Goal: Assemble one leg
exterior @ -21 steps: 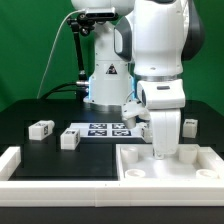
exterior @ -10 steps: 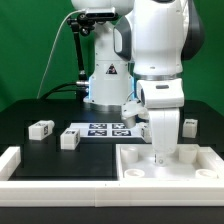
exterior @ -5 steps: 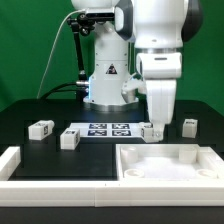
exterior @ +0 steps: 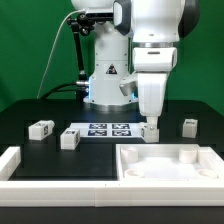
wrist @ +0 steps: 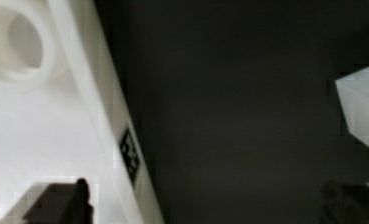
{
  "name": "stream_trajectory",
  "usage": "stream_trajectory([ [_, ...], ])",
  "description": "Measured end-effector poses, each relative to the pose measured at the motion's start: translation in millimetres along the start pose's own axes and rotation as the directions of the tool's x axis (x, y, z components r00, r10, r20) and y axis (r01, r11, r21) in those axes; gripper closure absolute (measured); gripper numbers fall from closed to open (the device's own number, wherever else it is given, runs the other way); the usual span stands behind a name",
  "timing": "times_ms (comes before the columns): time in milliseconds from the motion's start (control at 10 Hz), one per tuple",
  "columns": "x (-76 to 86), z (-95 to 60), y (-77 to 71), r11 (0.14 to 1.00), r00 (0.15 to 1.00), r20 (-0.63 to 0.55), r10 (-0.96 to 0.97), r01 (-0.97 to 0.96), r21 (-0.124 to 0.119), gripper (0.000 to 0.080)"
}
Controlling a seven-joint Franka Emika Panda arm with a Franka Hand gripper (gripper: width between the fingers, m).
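**Watch the alignment before descending**

Nearest me sits the large white recessed plastic tray (exterior: pixel 190 165). Behind it, the small white tagged plastic leg block (exterior: pixel 151 130) rests beside the marker board (exterior: pixel 105 128). My gripper (wrist: pixel 206 200) hangs to one side of it, fingers spread, empty. Descending off-centre, I could knock it sideways.

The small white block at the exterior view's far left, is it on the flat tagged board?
No, that small white plastic block sits on the black table, apart from the marker board.
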State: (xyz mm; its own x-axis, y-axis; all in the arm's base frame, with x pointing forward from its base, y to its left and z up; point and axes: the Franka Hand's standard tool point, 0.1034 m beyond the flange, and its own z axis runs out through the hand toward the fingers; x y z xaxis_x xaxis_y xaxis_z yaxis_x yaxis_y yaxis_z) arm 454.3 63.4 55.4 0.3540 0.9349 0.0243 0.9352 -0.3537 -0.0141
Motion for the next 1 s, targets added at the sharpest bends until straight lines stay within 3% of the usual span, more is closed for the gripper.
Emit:
stream_trajectory([
  [200, -12.2, 4.9, -22.5, 0.945, 0.945, -0.019, 0.326, -0.326, 0.012, 0.0150],
  [300, -10.0, 5.8, -29.8, 0.889, 0.889, -0.015, 0.458, -0.458, 0.023, 0.0150],
  [500, 4.4, 9.8, -48.4, 0.729, 0.730, 0.004, 0.684, -0.683, 0.043, 0.0150],
  [800, 35.5, 11.7, -69.7, 0.429, 0.430, 0.028, 0.902, -0.902, 0.052, 0.0150],
  [1000, 40.8, 12.1, -72.3, 0.318, 0.320, 0.037, 0.947, -0.946, 0.058, 0.0150],
])
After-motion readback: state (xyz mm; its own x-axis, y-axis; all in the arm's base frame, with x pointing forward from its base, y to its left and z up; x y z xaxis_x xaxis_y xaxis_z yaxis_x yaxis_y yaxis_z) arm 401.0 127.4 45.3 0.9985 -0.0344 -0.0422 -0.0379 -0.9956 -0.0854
